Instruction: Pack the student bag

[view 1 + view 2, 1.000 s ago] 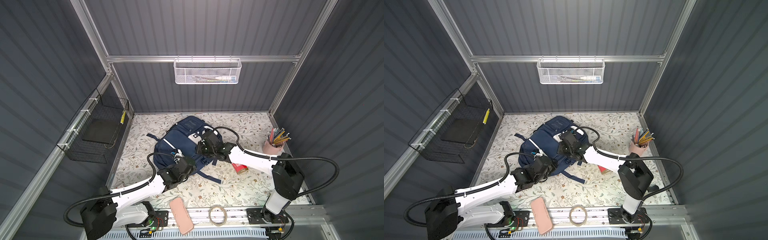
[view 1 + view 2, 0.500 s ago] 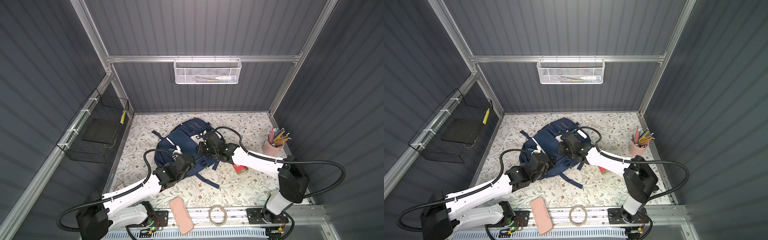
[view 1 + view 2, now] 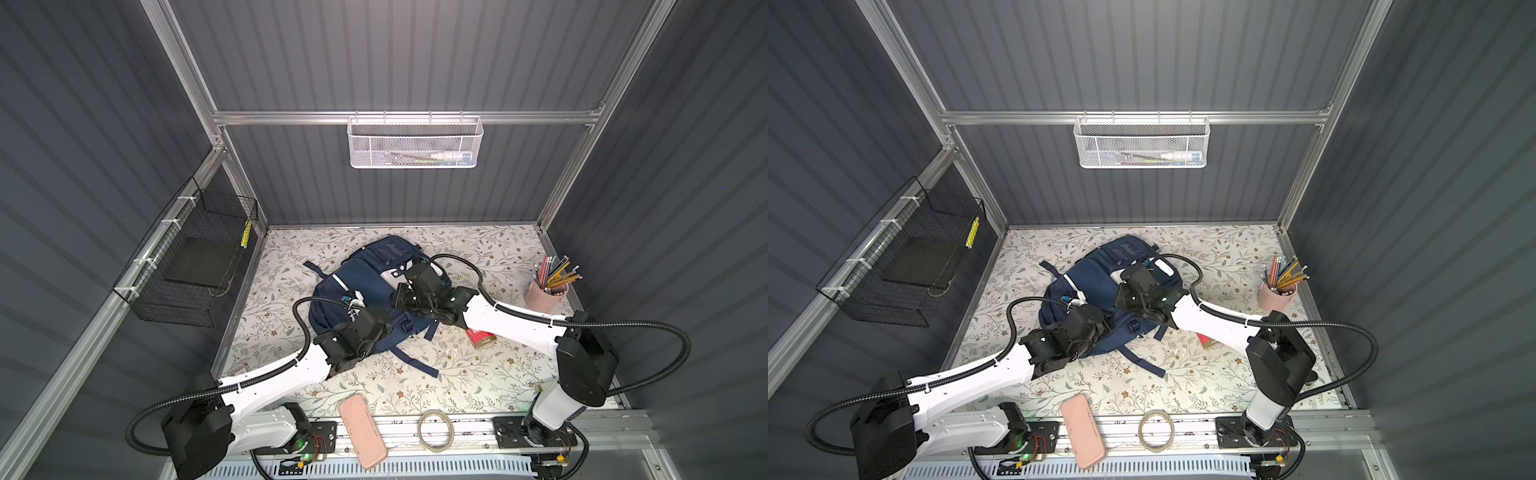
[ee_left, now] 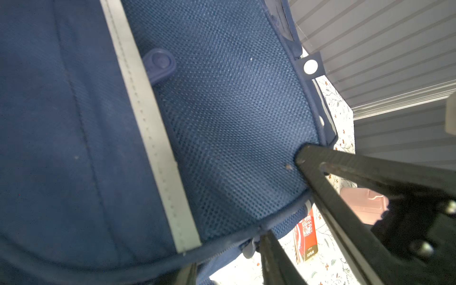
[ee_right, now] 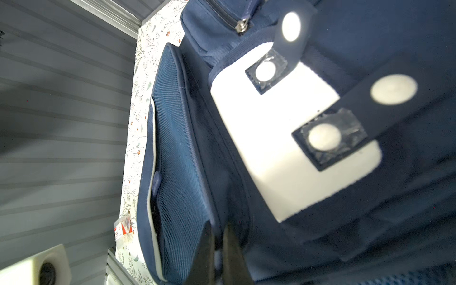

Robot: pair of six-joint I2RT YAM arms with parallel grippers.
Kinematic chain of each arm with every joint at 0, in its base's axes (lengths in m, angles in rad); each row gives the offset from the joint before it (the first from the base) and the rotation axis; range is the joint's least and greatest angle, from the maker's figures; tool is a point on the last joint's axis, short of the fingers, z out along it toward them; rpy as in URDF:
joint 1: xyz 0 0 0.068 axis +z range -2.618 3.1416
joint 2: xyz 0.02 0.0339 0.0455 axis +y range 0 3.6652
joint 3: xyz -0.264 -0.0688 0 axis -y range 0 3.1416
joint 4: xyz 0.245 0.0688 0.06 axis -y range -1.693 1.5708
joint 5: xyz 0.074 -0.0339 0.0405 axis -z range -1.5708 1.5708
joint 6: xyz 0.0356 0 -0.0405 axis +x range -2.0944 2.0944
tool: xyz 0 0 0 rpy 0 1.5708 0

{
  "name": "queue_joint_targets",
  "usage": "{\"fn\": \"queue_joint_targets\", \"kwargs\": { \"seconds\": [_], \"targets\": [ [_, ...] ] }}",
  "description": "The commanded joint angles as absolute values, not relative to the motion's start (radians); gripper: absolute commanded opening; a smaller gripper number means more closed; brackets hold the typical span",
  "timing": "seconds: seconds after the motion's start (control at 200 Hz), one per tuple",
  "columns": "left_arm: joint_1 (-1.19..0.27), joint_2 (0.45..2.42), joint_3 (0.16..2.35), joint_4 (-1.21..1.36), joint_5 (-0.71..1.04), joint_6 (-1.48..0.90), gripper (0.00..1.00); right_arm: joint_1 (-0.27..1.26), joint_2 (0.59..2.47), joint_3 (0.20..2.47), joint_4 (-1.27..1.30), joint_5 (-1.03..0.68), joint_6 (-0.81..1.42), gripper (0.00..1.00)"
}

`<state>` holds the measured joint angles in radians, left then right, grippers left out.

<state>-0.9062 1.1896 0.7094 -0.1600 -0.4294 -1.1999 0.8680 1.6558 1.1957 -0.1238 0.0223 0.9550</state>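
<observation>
We cannot tell which part of the navy-blue fabric backpack (image 3: pixel 361 278) the right gripper (image 5: pixel 219 227) pinches; left gripper (image 4: pixel 281 197) half-open at its edge, floral-print tabletop (image 3: pixel 478 374).

Grey ribbed walls (image 3: pixel 415 54), floral floor (image 3: pixel 478 374)

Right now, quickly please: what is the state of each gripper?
Left gripper: open, jaws apart at the mesh pocket edge of the bag; no clear hold.
Right gripper: closed, pinching the bag fabric.
</observation>
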Motion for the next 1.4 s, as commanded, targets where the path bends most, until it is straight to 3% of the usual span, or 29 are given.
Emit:
{"fn": "queue_joint_targets", "kwargs": {
  "seconds": [0.0,0.065,0.14,0.395,0.805,1.396],
  "targets": [
    [-0.863,1.221,0.737,-0.135,-0.496,-1.164,0.47,0.903,1.608,1.194,-0.034,-0.051,0.984,0.00],
    [-0.855,1.235,0.732,-0.114,-0.493,-1.161,0.55,0.906,1.609,1.190,-0.019,-0.066,0.990,0.00],
    [-0.852,1.253,0.736,-0.106,-0.487,-1.155,0.54,0.913,1.610,1.190,-0.016,-0.069,0.989,0.00],
    [-0.840,1.213,0.742,-0.195,-0.500,-1.155,0.11,0.877,1.597,1.146,-0.014,-0.082,0.972,0.00],
    [-0.829,1.102,0.720,-0.353,-0.440,-1.142,0.02,0.859,1.632,1.146,-0.021,-0.093,0.952,0.00],
    [-0.776,1.012,0.611,-0.146,-0.105,-1.039,0.00,0.853,1.744,1.145,-0.046,-0.044,0.903,0.00]
  ]
}}
